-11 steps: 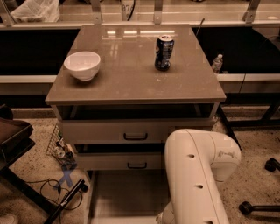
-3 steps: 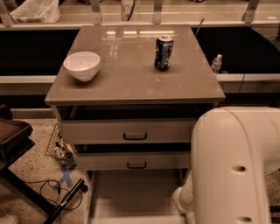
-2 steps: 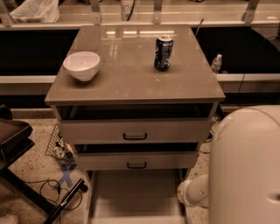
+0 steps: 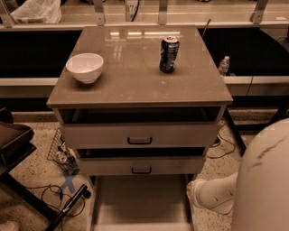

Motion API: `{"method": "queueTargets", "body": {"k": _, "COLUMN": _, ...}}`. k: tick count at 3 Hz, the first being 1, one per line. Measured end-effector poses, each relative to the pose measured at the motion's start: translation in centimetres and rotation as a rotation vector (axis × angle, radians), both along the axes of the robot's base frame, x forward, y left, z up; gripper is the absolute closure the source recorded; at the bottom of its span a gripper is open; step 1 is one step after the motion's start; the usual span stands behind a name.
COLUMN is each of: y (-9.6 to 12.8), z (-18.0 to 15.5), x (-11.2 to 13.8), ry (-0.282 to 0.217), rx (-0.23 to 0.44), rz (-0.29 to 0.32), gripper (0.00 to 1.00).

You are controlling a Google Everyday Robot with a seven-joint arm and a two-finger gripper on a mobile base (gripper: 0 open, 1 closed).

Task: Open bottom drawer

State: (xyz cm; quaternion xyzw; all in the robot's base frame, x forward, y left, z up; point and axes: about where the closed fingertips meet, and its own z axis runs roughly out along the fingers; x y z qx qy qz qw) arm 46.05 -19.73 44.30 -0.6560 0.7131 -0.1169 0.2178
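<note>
Nearest, the arm's big white shell fills the lower right corner. A white link juts left from it, ending just beside the right wall of the bottom drawer. I cannot tell whether the end effector is clenched or released. The bottom drawer stands pulled far out of the bench toward the camera, its pale floor seen from above and its front at the lower edge of view. The floor is speckled stone. Left of the drawer lie black cables and a black bar, with a wire basket of small clutter beside the bench. Above the bottom drawer, the middle drawer and top drawer each show a black handle and a dark gap over the front. The bench top is glossy grey-brown, with light reflected at its far edge. A white bowl sits near its left edge, and a can stands upright right of centre, well apart. Beyond are dark recesses and a pale ledge, with a bottle past the right corner. Farthest back are metal posts and a crumpled plastic bag.
</note>
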Motion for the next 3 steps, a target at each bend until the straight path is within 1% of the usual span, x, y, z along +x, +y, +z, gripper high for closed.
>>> {"method": "queueTargets", "body": {"k": 1, "y": -0.8, "z": 2.4, "x": 1.3, "ry": -0.048, "rx": -0.014, "rz": 0.014, "gripper": 1.00}}
{"method": "queueTargets", "body": {"k": 2, "y": -2.5, "z": 6.8, "x": 2.3, "ry": -0.114, "rx": -0.075, "rz": 0.054, "gripper": 1.00}}
{"method": "queueTargets", "body": {"k": 3, "y": -4.8, "z": 12.5, "x": 3.4, "ry": -0.192, "rx": -0.170, "rz": 0.132, "gripper": 1.00}}
